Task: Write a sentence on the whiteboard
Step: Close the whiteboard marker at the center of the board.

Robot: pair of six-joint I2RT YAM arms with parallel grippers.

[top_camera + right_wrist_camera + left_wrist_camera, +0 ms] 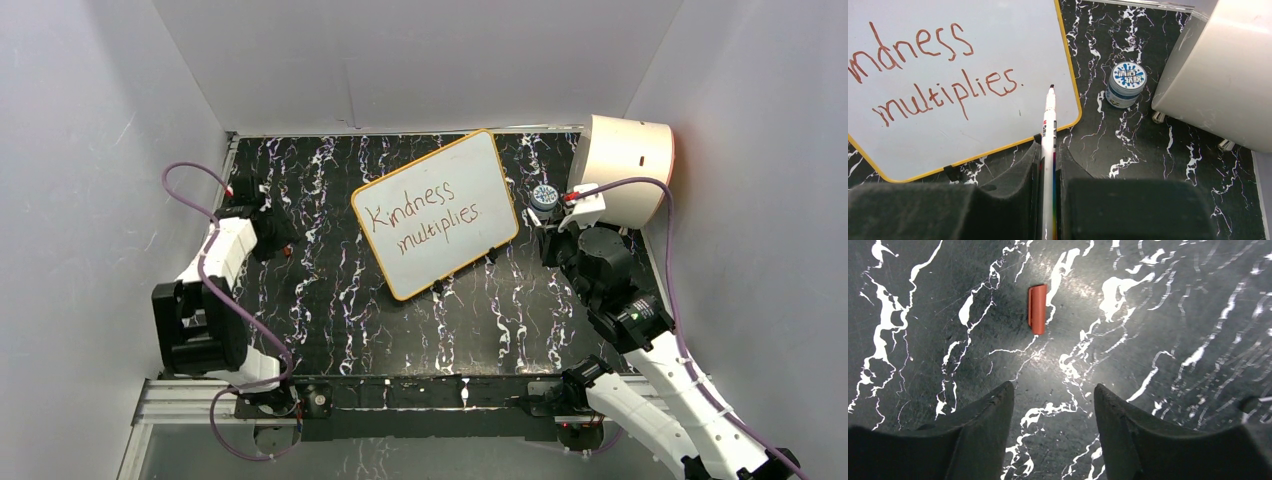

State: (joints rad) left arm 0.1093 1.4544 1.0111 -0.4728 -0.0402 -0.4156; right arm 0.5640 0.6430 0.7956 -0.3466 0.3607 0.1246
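The whiteboard lies tilted on the black marbled mat, and the dark red sentence "Kindness multiplies" runs across it in two lines. In the right wrist view the whiteboard fills the upper left, with the end of the sentence legible. My right gripper is shut on a white marker, whose dark tip points over the board's lower right corner. This gripper sits just right of the board. My left gripper is open above bare mat, with a red marker cap lying ahead of it.
A small blue-lidded jar stands right of the board, next to a cream drum on short feet. From the top view, the jar and drum occupy the back right corner. White walls enclose the mat.
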